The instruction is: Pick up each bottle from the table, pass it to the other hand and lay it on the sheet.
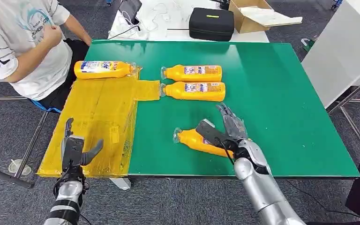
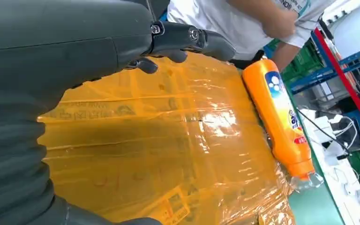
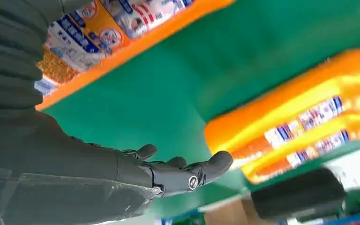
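Note:
Four orange bottles lie on their sides. One bottle [image 1: 103,69] [image 2: 281,122] rests at the far end of the yellow sheet [image 1: 98,122] [image 2: 168,140]. Two more [image 1: 192,73] [image 1: 193,90] lie side by side on the green table [image 1: 281,93], seen as a pair [image 3: 300,126] in the right wrist view. The nearest bottle [image 1: 194,139] [image 3: 98,28] lies by the front edge, under my right hand [image 1: 225,133] [image 3: 168,173]. Its wrist camera crosses the bottle and its fingers stretch out straight past it, not closed. My left hand [image 1: 77,150] [image 2: 75,47] hovers open over the sheet's near end, holding nothing.
A person in a white shirt [image 1: 23,42] sits at the table's far left corner, close to the sheet. Behind the table stands a white one with a black case [image 1: 211,23], cables and a cardboard box [image 1: 253,14]. A white panel [image 1: 347,51] stands to the right.

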You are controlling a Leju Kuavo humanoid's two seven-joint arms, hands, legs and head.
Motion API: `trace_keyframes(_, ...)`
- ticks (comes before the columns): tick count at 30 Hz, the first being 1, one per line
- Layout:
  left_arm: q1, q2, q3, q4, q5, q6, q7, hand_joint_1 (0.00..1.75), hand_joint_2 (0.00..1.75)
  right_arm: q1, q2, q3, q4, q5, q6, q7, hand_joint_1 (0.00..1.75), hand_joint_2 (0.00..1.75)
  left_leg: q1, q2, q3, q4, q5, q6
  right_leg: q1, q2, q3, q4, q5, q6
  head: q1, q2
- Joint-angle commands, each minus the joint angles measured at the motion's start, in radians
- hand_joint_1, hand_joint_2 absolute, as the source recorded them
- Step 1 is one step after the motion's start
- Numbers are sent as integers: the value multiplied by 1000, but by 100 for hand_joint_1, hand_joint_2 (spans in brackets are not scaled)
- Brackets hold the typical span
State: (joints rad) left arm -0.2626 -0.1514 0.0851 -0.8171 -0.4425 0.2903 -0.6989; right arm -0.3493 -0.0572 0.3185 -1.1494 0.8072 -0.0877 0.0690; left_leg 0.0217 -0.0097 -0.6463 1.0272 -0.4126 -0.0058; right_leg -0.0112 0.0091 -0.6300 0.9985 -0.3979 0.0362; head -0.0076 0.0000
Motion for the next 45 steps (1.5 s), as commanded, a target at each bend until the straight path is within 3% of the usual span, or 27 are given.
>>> trace_keyframes(1,-47,20,18,84,-6,1,1,0,175,-103,-30,70,183,-40,55,-7,0,175,0,2,2,0,0,1,0,1,1,0,0,-1,0,0)
trace_keyframes(16,-74,32,-28,116,14,20,1,0,175,-168,-86,192,210,-242,199,-108,0,175,-1,1,4,0,-1,2,0,0,4,0,-1,-1,0,0)
trace_keyframes(22,-68,37,-50,115,39,30,1,0,175,-127,-155,242,97,-301,217,-138,0,175,-1,0,3,0,-1,2,0,-2,3,0,-1,-1,0,0)
trace_keyframes(28,-51,47,-52,106,57,38,1,0,175,-48,-311,298,-107,-320,255,-95,0,175,-1,-3,3,0,-1,2,0,-4,3,0,-2,-1,0,0)
trace_keyframes(40,-43,45,-48,103,59,38,1,0,175,-14,-385,312,-159,-297,259,-57,0,175,-2,0,7,-1,-2,2,-1,-3,7,-1,-3,-2,0,0)
trace_keyframes(45,-42,42,-42,103,58,36,1,0,175,2,-413,316,-161,-277,274,-17,0,175,-1,-1,1,0,0,1,0,-2,1,-1,0,0,0,0)
